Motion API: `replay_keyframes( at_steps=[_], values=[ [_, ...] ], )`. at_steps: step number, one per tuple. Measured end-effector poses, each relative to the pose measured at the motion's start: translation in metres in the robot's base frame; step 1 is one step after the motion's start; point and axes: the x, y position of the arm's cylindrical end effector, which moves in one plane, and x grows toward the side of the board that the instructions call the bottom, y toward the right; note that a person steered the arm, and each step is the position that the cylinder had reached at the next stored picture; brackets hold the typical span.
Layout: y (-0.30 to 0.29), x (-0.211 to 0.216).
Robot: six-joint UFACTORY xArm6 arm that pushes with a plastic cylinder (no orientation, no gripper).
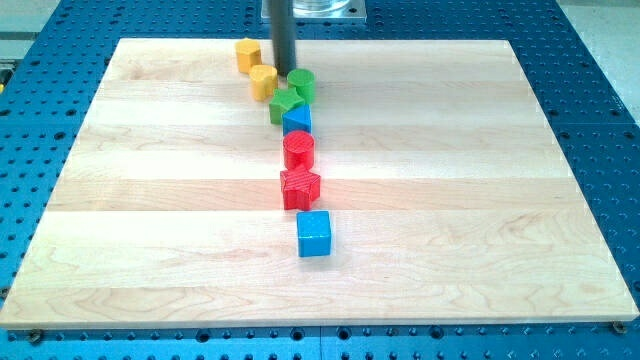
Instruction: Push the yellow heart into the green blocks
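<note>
My tip (283, 72) is down on the board near the view's top. It stands just above the gap between a yellow block (263, 82) and a green cylinder (301, 84). This yellow block looks like the heart, and its lower right side touches a green star (285, 105). A second yellow block (247, 53) lies up and to the left of it; its shape is unclear. The two green blocks sit close together, to the right of and below the tip.
Below the green star, a line of blocks runs down the middle of the wooden board (150, 200): a blue block (297, 120), a red cylinder (299, 150), a red star (300, 187) and a blue cube (313, 233). A blue perforated table surrounds the board.
</note>
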Motion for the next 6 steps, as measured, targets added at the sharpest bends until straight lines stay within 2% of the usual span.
replay_keyframes(
  at_steps=[1,2,3,4,5,6],
  values=[
    [0.023,0.019],
    [0.004,0.043],
    [0.003,0.027],
    [-0.048,0.017],
    [-0.062,0.044],
    [-0.061,0.046]
  ],
)
